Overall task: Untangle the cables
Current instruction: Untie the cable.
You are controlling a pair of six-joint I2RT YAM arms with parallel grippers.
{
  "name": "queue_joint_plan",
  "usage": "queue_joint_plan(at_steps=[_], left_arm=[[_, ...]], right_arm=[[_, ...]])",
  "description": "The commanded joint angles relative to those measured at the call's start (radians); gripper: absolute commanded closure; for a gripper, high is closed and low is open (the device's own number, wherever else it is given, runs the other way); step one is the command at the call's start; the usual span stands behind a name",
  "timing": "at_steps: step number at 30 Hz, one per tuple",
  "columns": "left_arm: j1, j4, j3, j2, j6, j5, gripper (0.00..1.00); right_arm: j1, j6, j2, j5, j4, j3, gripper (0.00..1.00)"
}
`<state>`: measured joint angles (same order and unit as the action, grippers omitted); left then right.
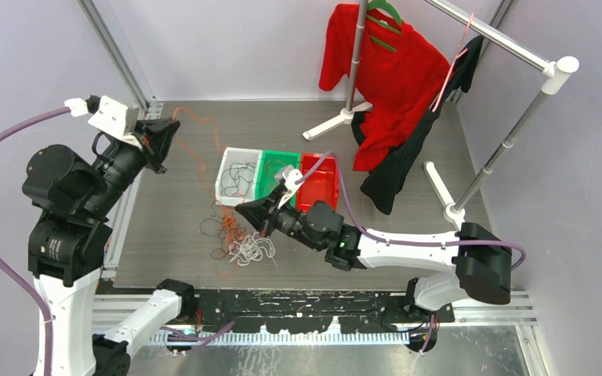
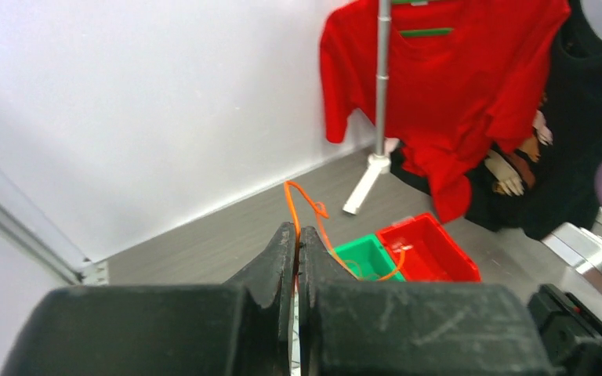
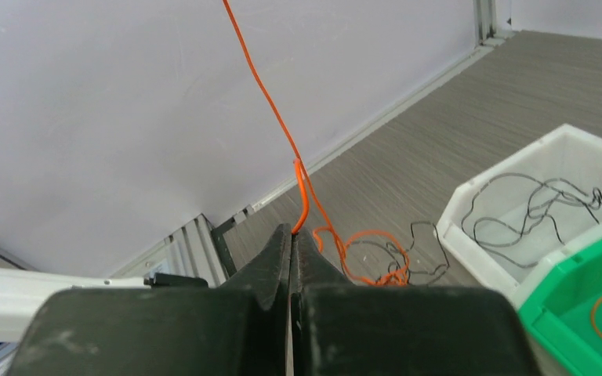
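An orange cable (image 3: 270,102) is pinched by both closed hands, the left hand (image 1: 159,141) raised, the right hand (image 1: 252,213) lower but well above the tangle (image 1: 239,239) on the counter (image 1: 165,235) (black and white strands mixed in). It is seemingly being pulled free; steady drawing apart is needed.

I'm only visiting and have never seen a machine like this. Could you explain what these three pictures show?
It is a robot with two arms, each ending in a two-finger gripper. One picture looks down from above. The other two come from cameras on the left and right wrists, so each shows its own black fingers. On the table lie a tangle of cables and a white bin, green bin and red bin. A red shirt hangs behind. The left gripper and right gripper are each shut on an orange cable.
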<state>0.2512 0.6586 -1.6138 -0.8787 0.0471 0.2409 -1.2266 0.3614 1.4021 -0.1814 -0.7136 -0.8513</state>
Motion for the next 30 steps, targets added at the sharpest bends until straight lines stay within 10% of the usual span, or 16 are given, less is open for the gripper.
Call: queue_joint_plan(at_steps=[1,19,27,30], left_arm=[[-0.001,-0.18,0.004,0.024,0.064,-0.118,1.0],[0.0,-0.407,-0.301,-0.095,0.23,-0.119,1.0],[-0.001,-0.379,-0.32,-0.091,0.14,0.008,1.0],[0.0,-0.344,-0.312,-0.097,0.078,0.087,1.0]], right_arm=[[0.009,0.014,-0.083,-0.039,0.018,0.051,0.99],[0.044,0.079,-0.203,-0.225,0.403,0.274,0.97],[0.044,-0.054,-0.308,-0.273,0.503,0.166,0.69],[0.044,-0.122,-0.325,-0.127,0.499,0.074,0.44]])
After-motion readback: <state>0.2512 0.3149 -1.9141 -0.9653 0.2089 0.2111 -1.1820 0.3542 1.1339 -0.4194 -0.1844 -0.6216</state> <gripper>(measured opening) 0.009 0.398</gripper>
